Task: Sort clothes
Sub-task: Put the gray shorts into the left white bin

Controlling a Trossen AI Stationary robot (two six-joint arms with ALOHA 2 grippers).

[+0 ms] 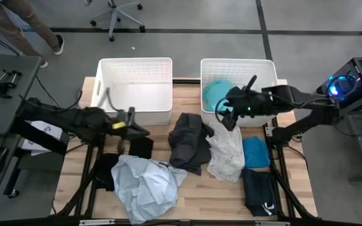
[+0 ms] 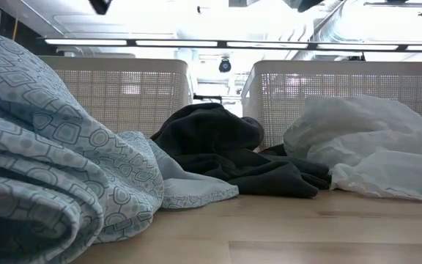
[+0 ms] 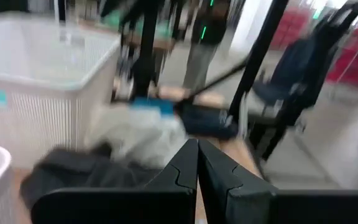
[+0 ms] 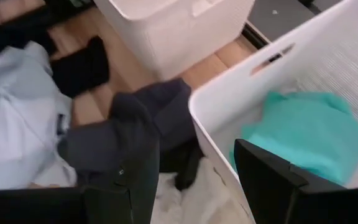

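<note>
Several garments lie on the wooden table: a pale blue patterned one (image 1: 146,182) (image 2: 50,161), a charcoal one (image 1: 190,141) (image 2: 226,147), a white one (image 1: 226,154) (image 2: 372,154), a bright blue one (image 1: 255,152) and black ones (image 1: 258,191) (image 1: 142,146). A teal garment (image 1: 215,94) (image 4: 303,127) lies inside the right basket (image 1: 266,66). My right gripper (image 1: 228,118) (image 4: 194,180) is open and empty, above that basket's near wall (image 4: 216,134). My left gripper (image 1: 138,129) (image 3: 197,168) is shut and empty, above the table in front of the left basket (image 1: 134,66).
The two white slatted baskets stand side by side at the table's far edge; nothing shows inside the left one. A black garment (image 1: 105,169) lies at the table's left. A person's legs (image 1: 39,31) and an office chair (image 1: 115,16) are on the floor beyond.
</note>
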